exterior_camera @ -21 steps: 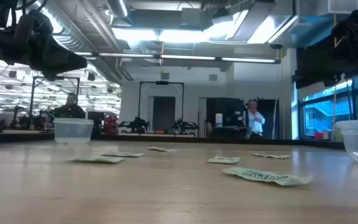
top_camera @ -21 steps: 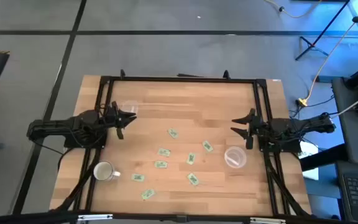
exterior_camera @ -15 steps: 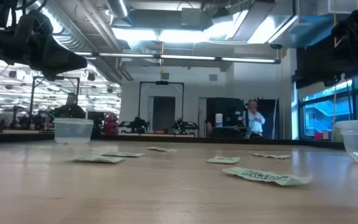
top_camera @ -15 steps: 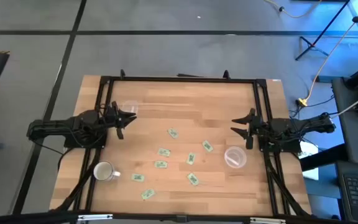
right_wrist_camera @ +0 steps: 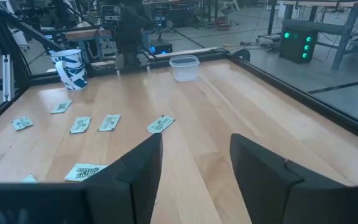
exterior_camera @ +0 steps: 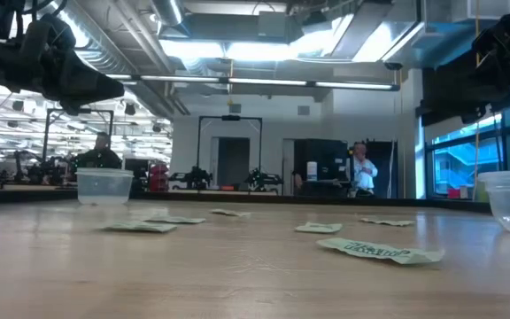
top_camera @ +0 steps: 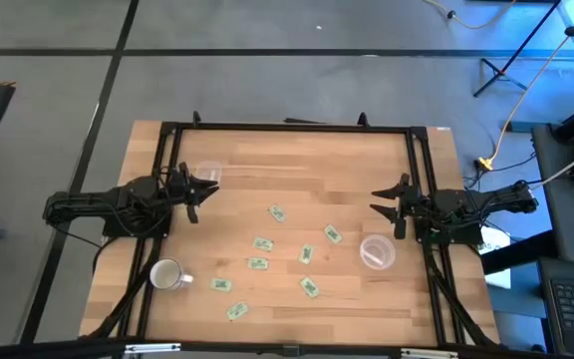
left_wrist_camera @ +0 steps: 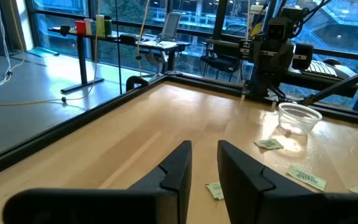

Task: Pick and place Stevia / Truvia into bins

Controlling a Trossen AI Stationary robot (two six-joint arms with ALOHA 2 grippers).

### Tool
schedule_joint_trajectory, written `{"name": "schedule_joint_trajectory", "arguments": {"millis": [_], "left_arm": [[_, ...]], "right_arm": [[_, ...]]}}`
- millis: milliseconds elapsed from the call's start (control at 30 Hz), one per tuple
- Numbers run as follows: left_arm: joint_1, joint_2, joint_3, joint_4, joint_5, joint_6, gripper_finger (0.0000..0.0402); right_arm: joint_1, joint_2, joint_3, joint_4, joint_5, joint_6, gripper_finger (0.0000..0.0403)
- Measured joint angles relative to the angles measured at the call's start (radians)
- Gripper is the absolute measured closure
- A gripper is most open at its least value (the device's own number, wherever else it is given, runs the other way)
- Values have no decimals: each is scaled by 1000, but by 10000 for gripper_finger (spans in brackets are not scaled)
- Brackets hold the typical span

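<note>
Eight Stevia sachets (top_camera: 276,213) lie scattered mid-counter (top_camera: 297,160), none in a bin.
The left gripper (top_camera: 204,189) hovers at the left edge beside one clear bin (top_camera: 208,172), jaws a narrow gap apart and empty. The right gripper (top_camera: 385,202) hovers at the right edge near the other bin (top_camera: 377,252), jaws half open. A white mug (top_camera: 166,275) stands near the front left.

Stevia / Truvia sachets (top_camera: 276,213): small flat rectangles, pale green and white, lying flat and scattered singly over middle and near part of wooden tabletop, none touching another, none inside either bin. Eight visible from above. Bins: two small round clear plastic cups, upright, open-topped. One bin (top_camera: 208,172) near table's far left corner; other bin (top_camera: 377,251) toward right side, just beside nearest sachets.
</note>
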State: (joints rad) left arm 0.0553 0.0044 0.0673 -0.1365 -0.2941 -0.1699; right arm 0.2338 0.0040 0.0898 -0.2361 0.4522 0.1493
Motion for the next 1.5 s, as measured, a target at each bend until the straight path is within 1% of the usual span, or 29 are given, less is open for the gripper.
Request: {"name": "schedule_joint_trajectory", "arguments": {"millis": [800,1200,1500], "left_arm": [[0,0,0,0,0,0,329],[0,0,0,0,0,0,329],[0,0,0,0,0,0,329]], "right_arm": [[0,0,0,0,0,5,211],[0,0,0,11,1,163,211],[0,0,0,17,0,162,211]]}}
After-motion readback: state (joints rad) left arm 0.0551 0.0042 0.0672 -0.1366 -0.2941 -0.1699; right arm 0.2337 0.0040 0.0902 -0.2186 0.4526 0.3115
